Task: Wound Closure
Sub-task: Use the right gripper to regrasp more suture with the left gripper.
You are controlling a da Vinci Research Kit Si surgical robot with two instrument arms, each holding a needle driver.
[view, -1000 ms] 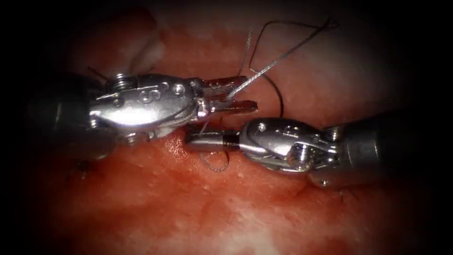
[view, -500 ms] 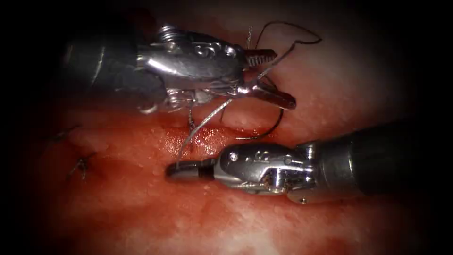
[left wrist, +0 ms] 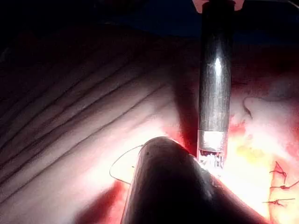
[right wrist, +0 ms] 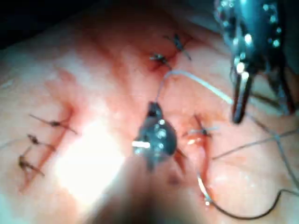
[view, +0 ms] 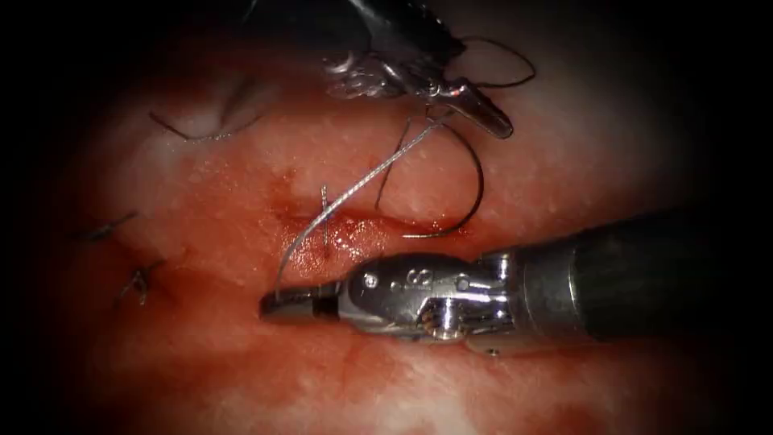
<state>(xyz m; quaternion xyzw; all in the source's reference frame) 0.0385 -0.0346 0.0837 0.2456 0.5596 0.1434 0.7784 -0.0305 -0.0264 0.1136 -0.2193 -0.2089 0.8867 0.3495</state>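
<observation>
Nearest the endoscope, the right tool (view: 282, 306) reaches in from the right, its shaft lying almost level across the tissue (view: 241, 379). Its fingers are pressed together, pinching the end of a pale, shiny strand of thread (view: 354, 193). That strand rises in a shallow curve from the fingertips, up and to the right, crossing the wet red cut (view: 354, 229) and ending near the left tool.

Just beyond the cut, a thin dark curved line, which may be the needle (view: 475, 181), arcs on the tissue, open to the left, its lower end by the cut's right end. It lies free of both tools.

Farthest back, the left tool (view: 475, 109) points down and right; one finger (view: 487, 117) shows plainly, and I cannot tell whether the pair is spread. Dark thread loops behind it. Finished stitches (view: 137, 282) sit far left.
</observation>
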